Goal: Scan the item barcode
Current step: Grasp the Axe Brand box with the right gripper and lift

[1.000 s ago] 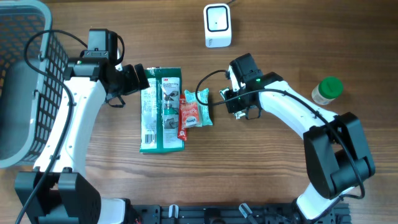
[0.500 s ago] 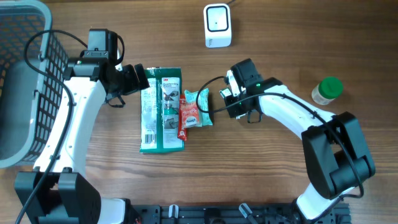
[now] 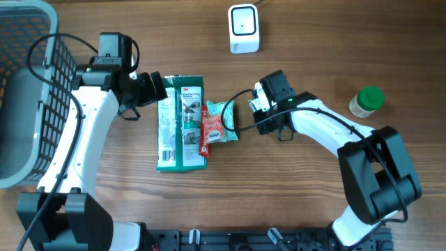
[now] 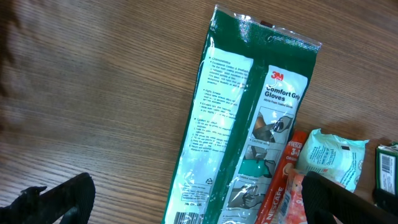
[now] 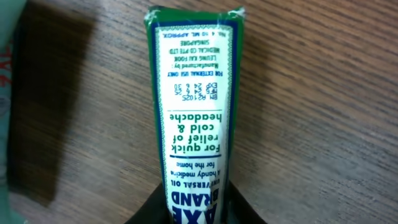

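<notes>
Wooden table (image 3: 313, 209), brown grain, seen from above. At left edge, near far corner, grey wire basket (image 3: 28, 84). Close to far edge, about the middle, white scanner (image 3: 243, 28) with cable. Toward right edge, small jar (image 3: 366, 102) with green lid, upright, well apart from the rest.

Near table centre, three flat items side by side: green gloves pack (image 3: 181, 124) lying lengthwise from far to near; red packet (image 3: 209, 132) touching its right side; pale teal pouch (image 3: 226, 117) just beside red packet, touching it.

Left gripper (image 3: 155, 89) at far left corner of gloves pack. Fingers (image 4: 59, 199) spread wide, released, grasping nothing; in left wrist view one over bare wood, other near red packet.

Right gripper (image 3: 259, 115) just right of pouch, apart from it. Its fingers (image 5: 148, 214) clenched on narrow green-and-white box (image 5: 194, 93), one on each long side, at the end farther from wrist camera. Printed on box: "AXE BRAND", "universal oil", "For quick relief of cold & headache". Barcode (image 4: 387, 167) on its end, seen only at right border of left wrist view. Box between pouch and right arm, well apart from scanner; cannot tell whether resting on wood or lifted.
</notes>
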Motion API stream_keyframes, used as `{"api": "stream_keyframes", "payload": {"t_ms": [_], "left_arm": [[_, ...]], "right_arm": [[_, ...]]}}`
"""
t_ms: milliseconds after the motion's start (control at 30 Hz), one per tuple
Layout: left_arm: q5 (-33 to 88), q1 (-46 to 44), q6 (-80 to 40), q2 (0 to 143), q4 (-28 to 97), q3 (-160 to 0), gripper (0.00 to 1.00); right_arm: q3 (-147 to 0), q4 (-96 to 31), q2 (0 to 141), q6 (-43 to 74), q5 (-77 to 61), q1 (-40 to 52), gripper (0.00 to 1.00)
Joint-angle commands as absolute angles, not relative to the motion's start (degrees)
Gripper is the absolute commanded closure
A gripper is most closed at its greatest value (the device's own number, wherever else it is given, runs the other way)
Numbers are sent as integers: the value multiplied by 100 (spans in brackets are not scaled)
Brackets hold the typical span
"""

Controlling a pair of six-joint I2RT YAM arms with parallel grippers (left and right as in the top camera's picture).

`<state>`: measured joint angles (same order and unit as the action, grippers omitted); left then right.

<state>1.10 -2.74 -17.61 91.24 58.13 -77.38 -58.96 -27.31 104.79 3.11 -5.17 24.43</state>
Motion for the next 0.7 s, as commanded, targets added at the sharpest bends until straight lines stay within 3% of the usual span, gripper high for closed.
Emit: {"api": "stream_keyframes", "payload": {"t_ms": [0, 267, 467, 667], "left_arm": [[36, -287, -1671, 9131, 5813, -7784, 0], [36, -287, -1671, 9131, 5813, -7784, 0], [36, -287, -1671, 9131, 5813, -7784, 0], [36, -287, -1671, 9131, 5813, -7784, 0]], "right_arm": [[-6114, -2991, 9990, 209, -1426, 2349, 80], [-6246, -3688, 8774, 62, -4318, 1712, 84], [-6246, -4611, 8613, -1339, -6495, 1614, 83], [-6246, -4709, 8613, -1800, -7039, 1614, 83]]}}
